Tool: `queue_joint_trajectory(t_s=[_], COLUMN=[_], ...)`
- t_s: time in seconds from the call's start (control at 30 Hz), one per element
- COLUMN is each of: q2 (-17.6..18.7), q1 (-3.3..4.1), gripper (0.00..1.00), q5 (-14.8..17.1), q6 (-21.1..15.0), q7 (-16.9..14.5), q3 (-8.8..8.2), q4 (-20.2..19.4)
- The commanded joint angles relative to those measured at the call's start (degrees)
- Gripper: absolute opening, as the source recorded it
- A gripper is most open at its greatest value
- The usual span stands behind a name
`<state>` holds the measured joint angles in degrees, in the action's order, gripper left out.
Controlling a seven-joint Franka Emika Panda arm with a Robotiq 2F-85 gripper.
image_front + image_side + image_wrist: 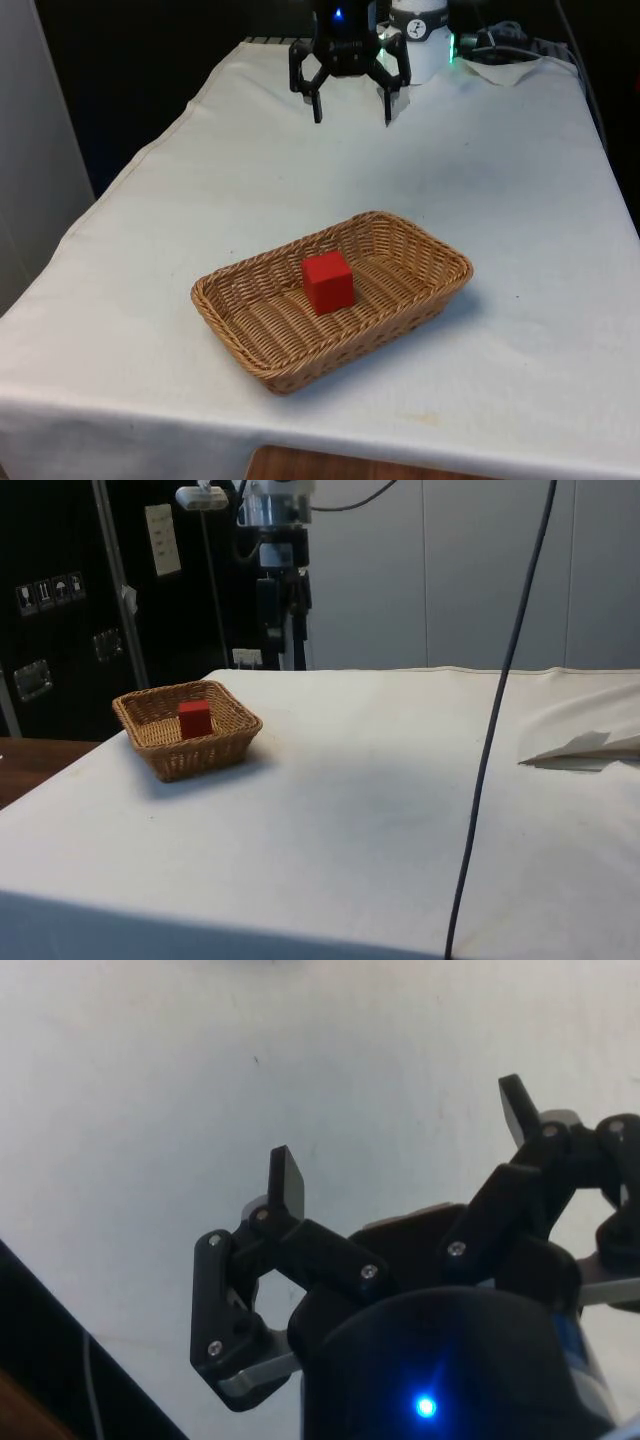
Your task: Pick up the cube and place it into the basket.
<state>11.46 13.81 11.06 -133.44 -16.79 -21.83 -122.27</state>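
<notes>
— Sitting inside the basket (pixel 240 340), is that the cube (pixel 328 282)?

— Yes. 1 red cube, resting flat on the woven floor of the basket, roughly at its middle and clear of all 4 walls. The side view shows the same: the cube (pixel 195 720) stands upright below the level of the rim of the basket (pixel 170 755).

— How many baskets?

— 1, rectangular, tan wicker, lying at an angle on the white cloth (pixel 520 200) that covers the table. Nothing else is in it besides the cube.

— And the gripper (pixel 352 108)?

— 1 black gripper, well apart from the basket, hanging above the cloth on the robot's side of it. Its 2 fingers are spread wide and grip nothing. In the wrist view the gripper (pixel 400 1150) shows the same gap, with bare cloth between the 2 fingertips (pixel 288 1175).

— Anything else near the basket?

— Not near. Well apart from it, in the side view, 1 dark cable (pixel 500 710) hangs down in front of the table, and 1 fold of cloth (pixel 585 745) rises from the surface on the far side of that cable from the basket.
</notes>
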Motion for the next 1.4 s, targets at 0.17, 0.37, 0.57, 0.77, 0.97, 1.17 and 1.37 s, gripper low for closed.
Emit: queue_joint_trajectory(t_s=[0.17,0.37,0.57,0.77,0.97,1.17,1.37], q2=[-2.58,-4.87,-6.53,-8.71,-10.43,-12.20,-14.84], q1=[-0.06,-0.17,-0.34,-0.34,-0.52,-0.74,-1.26], gripper=[1.00,1.00,1.00,1.00,1.00,1.00,1.00], q5=[-1.20,-2.35,-2.98,-6.76,-10.14,-13.46,-16.27], q6=[-0.52,-0.40,0.11,0.46,0.52,0.46,0.63], q7=[0.23,0.52,0.11,1.78,3.27,5.04,6.47], q3=[-0.34,-0.40,-0.34,-0.52,-0.52,-0.52,-0.63], q4=[-2.92,-5.44,-7.22,-9.40,-11.46,-13.41,-15.70])
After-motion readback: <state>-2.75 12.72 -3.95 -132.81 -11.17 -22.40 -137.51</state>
